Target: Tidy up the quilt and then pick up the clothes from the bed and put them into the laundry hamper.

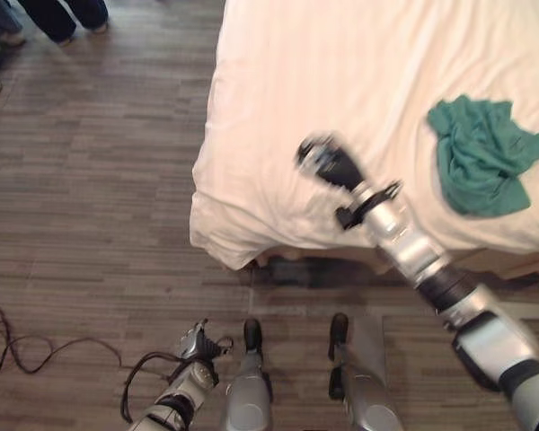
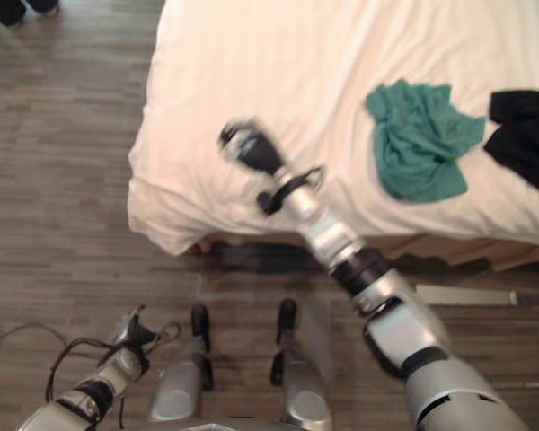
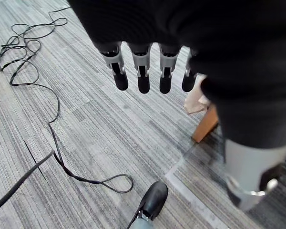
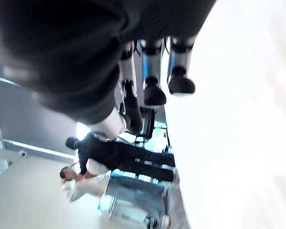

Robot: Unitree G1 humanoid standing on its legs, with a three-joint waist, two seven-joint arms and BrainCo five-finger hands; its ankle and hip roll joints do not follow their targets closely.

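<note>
A white quilt (image 1: pixel 341 72) covers the bed and hangs over its near left corner. On it, to the right, lies a crumpled green garment (image 1: pixel 481 157), and a black garment (image 2: pixel 525 135) lies further right at the view's edge. My right hand (image 1: pixel 328 162) hovers over the quilt near the bed's front edge, left of the green garment; its fingers (image 4: pixel 155 81) are relaxed and hold nothing. My left hand (image 1: pixel 193 346) hangs low over the floor in front of the bed, its fingers (image 3: pixel 143 71) straight and empty.
Grey plank floor (image 1: pixel 90 180) spreads left of and in front of the bed. People's legs (image 1: pixel 63 18) stand at the far left. A wooden bed leg (image 3: pixel 205 124) shows under the quilt's corner.
</note>
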